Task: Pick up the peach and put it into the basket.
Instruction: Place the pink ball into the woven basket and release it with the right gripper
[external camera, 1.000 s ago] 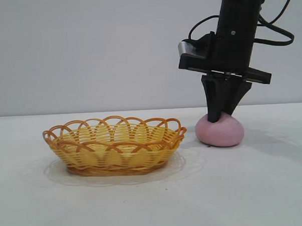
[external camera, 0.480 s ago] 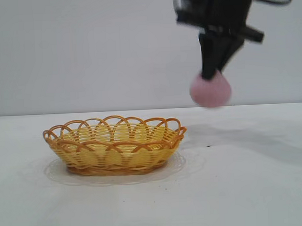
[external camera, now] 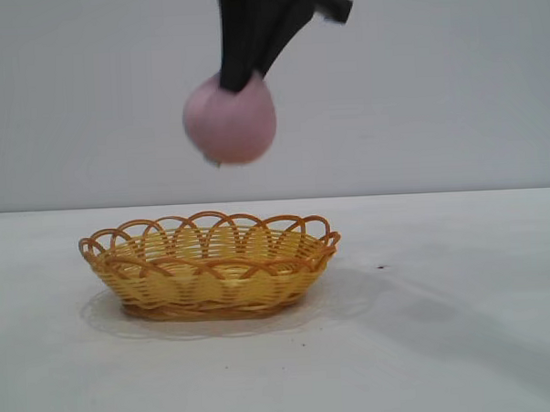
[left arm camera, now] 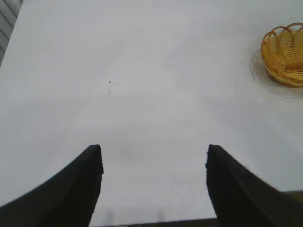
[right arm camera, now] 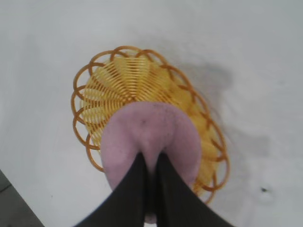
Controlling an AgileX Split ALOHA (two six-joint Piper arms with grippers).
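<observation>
The pink-mauve peach [external camera: 230,121] hangs in the air above the yellow-orange wicker basket [external camera: 209,268], well clear of its rim. My right gripper [external camera: 240,80] is shut on the peach, pinching its top. In the right wrist view the peach [right arm camera: 149,130] hangs over the basket [right arm camera: 102,101], with my right gripper [right arm camera: 150,163] pressed into the peach. My left gripper [left arm camera: 154,153] is open and empty over bare table, far from the basket [left arm camera: 284,54]; it does not show in the exterior view.
The white table [external camera: 464,344] has a small dark speck [external camera: 380,267] to the right of the basket. A plain grey wall stands behind.
My right gripper has lifted the peach off the table at the right and carried it up and to the left, to above the basket.
</observation>
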